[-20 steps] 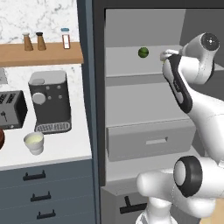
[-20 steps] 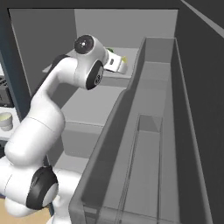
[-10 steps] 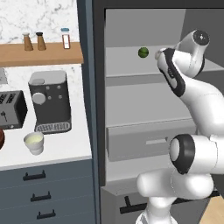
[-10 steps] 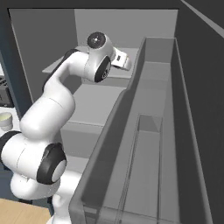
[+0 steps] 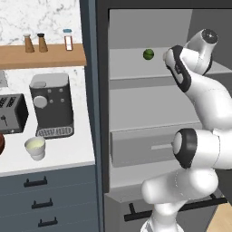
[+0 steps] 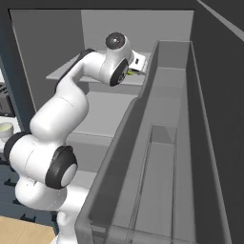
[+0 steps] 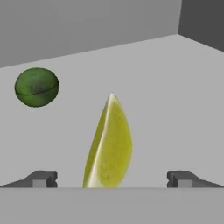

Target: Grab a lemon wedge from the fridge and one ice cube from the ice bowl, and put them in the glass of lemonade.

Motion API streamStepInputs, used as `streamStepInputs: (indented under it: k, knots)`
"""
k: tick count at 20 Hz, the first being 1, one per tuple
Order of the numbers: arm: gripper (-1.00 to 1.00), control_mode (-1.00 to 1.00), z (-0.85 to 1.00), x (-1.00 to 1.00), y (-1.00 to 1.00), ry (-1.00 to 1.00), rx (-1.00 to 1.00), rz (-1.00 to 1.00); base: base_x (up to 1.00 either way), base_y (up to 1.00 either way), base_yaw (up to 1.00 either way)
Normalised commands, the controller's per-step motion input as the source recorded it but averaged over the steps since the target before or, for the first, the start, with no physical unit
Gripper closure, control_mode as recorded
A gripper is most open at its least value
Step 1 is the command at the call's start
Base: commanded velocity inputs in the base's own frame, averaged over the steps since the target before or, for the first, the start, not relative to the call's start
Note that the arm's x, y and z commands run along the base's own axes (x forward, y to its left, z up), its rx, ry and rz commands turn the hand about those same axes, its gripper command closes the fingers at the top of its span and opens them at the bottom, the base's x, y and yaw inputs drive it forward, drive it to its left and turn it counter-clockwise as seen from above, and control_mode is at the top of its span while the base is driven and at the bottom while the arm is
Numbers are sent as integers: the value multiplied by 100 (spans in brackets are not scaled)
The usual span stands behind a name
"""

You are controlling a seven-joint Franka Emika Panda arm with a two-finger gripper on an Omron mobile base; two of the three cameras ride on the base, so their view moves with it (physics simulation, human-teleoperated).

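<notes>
I am on the first step: fetching the lemon wedge (image 7: 109, 144) from the fridge (image 5: 149, 99). My arm reaches into the open fridge at the level of the upper shelf (image 5: 131, 61), and in the hand view the wedge lies right in front of me on that pale grey shelf, its point aimed away from me and its broad end nearest my hand. My gripper (image 7: 112, 179) stands with jaws spread wide and nothing between the pads yet; the two finger tips (image 7: 41, 178) sit on either side of the wedge, both clear of it, with the wedge roughly centred in the gap. A dark green round fruit (image 7: 36, 86) rests on the same shelf, farther back and off to one side, well apart from the wedge, so I judge it should not get in the way.

The next move, as I read it, calls for a short advance so the pads come alongside the wedge's thick middle, then a gentle close. The wedge is small and tapered, so a grip near the point could squeeze it out; I would want the pads across the fattest part.

The glass of lemonade (image 5: 35, 147) waits on the worktop (image 5: 68, 154) left of the fridge, near the front edge, just in front of the coffee machine (image 5: 50, 105). A sliver of the ice bowl (image 5: 1, 141) shows at the worktop's left edge, below the toaster (image 5: 12, 113). Both the ice cube and the drop into the glass are not yet begun.
</notes>
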Motion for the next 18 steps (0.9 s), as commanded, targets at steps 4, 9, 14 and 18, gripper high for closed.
streamStepInputs:
  k: [4,9,14,18]
  knots:
    - [-100,-100,-19,7,0,1,-7,0,0,0,0]
    - [-100,-100,-9,12,0,0,-2,0,0,0,0]
    - [100,-100,-8,32,11,0,-2,0,0,0,0]
    - [100,-100,-1,11,0,0,0,0,0,0,0]
